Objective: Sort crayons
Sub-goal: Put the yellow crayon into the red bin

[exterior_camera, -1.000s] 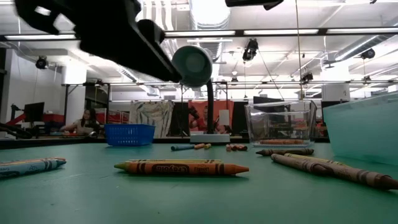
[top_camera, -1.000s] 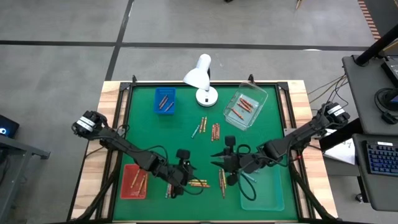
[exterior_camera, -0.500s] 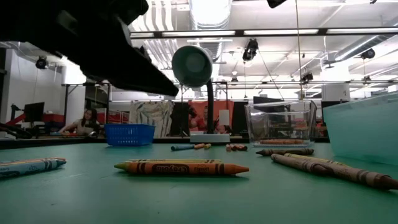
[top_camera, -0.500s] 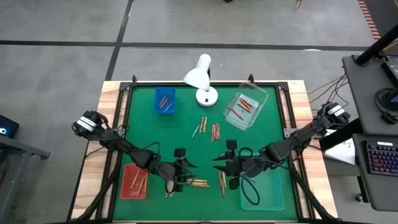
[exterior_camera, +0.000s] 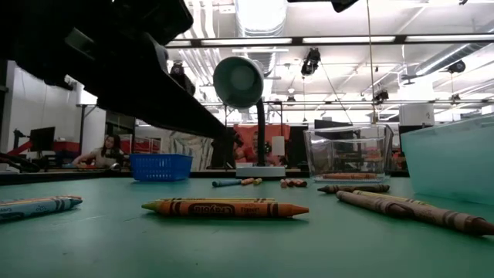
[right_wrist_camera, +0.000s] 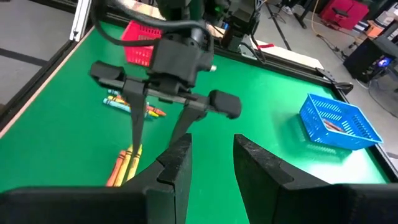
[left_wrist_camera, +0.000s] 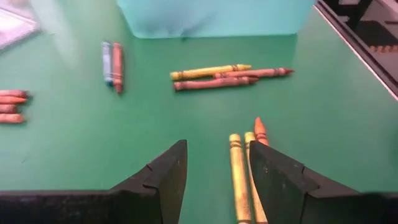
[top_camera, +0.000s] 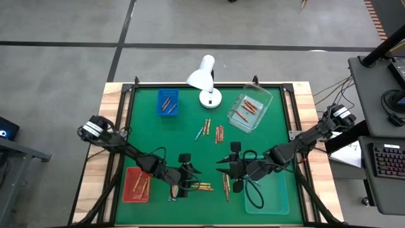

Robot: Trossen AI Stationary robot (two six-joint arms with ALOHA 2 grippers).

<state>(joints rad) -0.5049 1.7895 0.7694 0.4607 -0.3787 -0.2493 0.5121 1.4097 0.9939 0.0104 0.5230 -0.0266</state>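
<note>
Since a second ago the left gripper (top_camera: 188, 178) has come down slightly toward the table and now hangs over the green table (top_camera: 190, 123) just left of the crayons (top_camera: 203, 187) lying near that edge, on the side of the white lamp (top_camera: 204, 81) nearest the front. Its fingers (left_wrist_camera: 166, 180) are spread and hold nothing; the yellow and orange crayons (left_wrist_camera: 244, 167) lie just beside one finger. The right gripper (top_camera: 226, 168), spread and empty too, has barely shifted and faces it from the other side of those crayons. More crayons lie just in front of the lamp (top_camera: 212, 132), in the blue tray (top_camera: 168, 102) left of it, the clear tub (top_camera: 248, 109) right of it and the red tray (top_camera: 136, 184).
</note>
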